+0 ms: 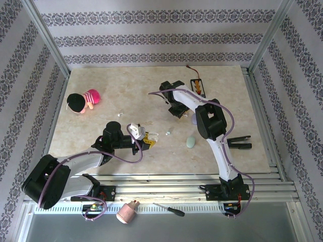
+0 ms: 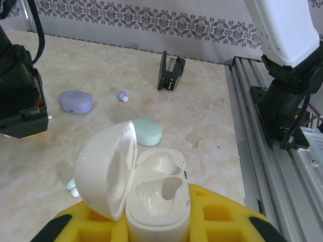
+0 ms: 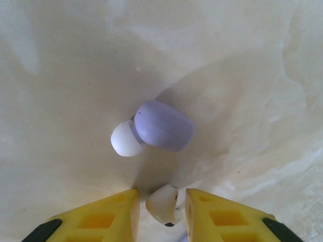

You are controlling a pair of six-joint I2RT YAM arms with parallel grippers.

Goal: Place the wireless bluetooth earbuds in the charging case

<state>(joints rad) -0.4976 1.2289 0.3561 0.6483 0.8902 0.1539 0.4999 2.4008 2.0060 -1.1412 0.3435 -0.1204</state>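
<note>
White earbud [image 3: 161, 205] sits between the right pincer [image 3: 162, 195] fingertips, right at the surface [image 3: 242, 75]. Jaws narrowly spread, a sliver of gap on each side, so not pinched yet as far as the right wrist view shows. Lavender earbud [image 3: 162, 126] with a white tip lies just beyond it, apart from both fingers.

Left pincer [image 2: 156, 209] is pressed together on the white charging case [image 2: 159, 199], held upright. Lid [image 2: 106, 171] is hinged open to the left, both wells empty.

On the surface past the case: mint case [image 2: 147, 131] just behind it, mint earbud [image 2: 70, 185] half hidden by the lid, lavender case [image 2: 75, 102] further left.

Pose, top view: left arm [image 1: 75, 169] lies low from its base toward centre, wrist pointing right. Right arm [image 1: 209, 123] rises from its base, elbow high, forearm running back and left, pincer pointing down at the surface. The two pincers are near each other, not touching.

Plush toy [image 1: 83, 101] sits well apart, far left.
</note>
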